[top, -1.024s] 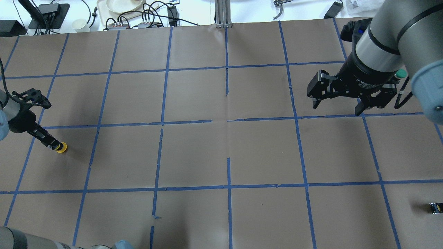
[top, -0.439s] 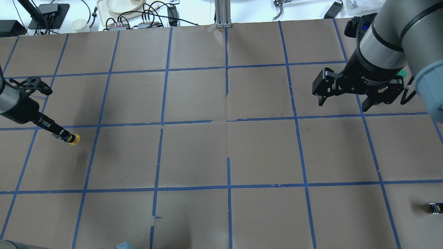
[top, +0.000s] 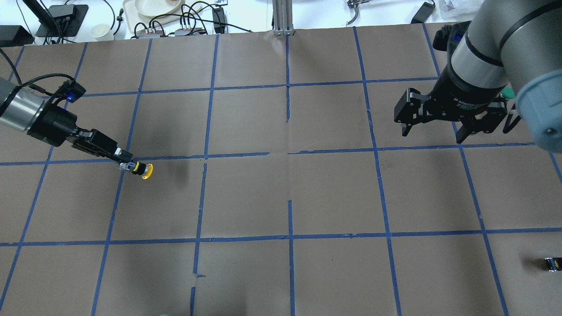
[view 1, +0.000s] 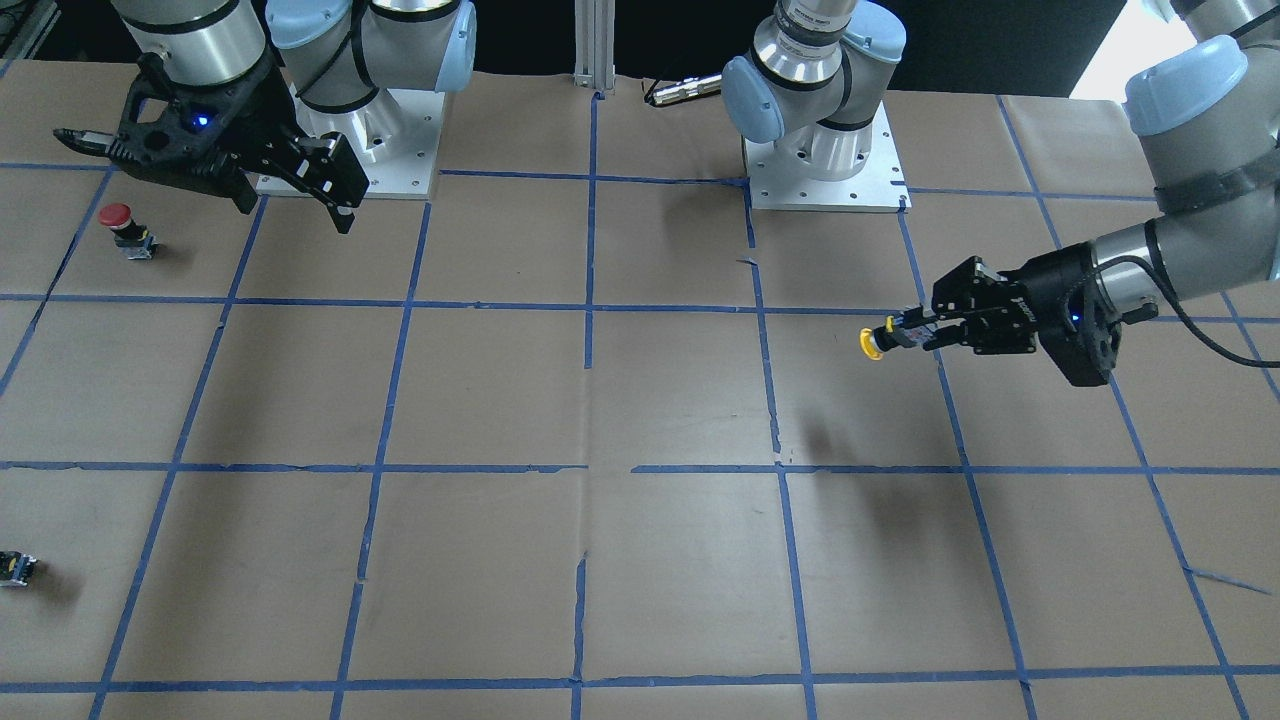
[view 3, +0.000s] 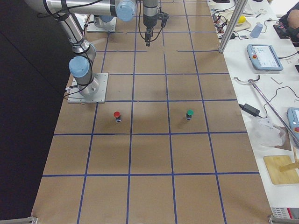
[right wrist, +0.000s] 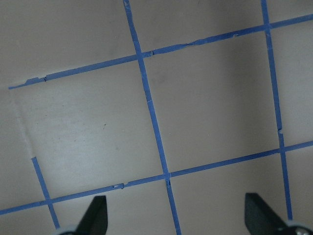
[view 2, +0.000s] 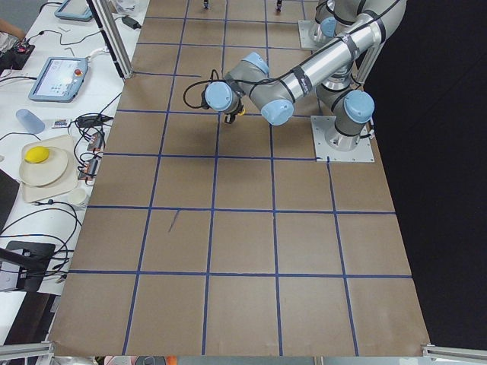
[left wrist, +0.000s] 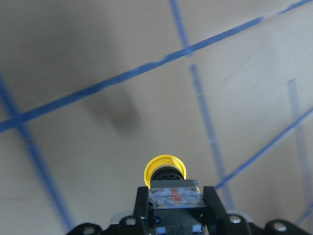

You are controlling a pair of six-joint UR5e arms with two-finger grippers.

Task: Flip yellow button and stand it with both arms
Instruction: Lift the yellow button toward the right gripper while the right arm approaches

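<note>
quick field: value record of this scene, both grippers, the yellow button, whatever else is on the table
table: brown paper, blue tape grid
yellow button: sideways, lifted off the table, cap pointing toward its middle
left gripper: shut on the yellow button's body
right gripper: open, empty, above the table's other side
red button: upright on the table, near the right gripper
green button: upright on the table
</note>
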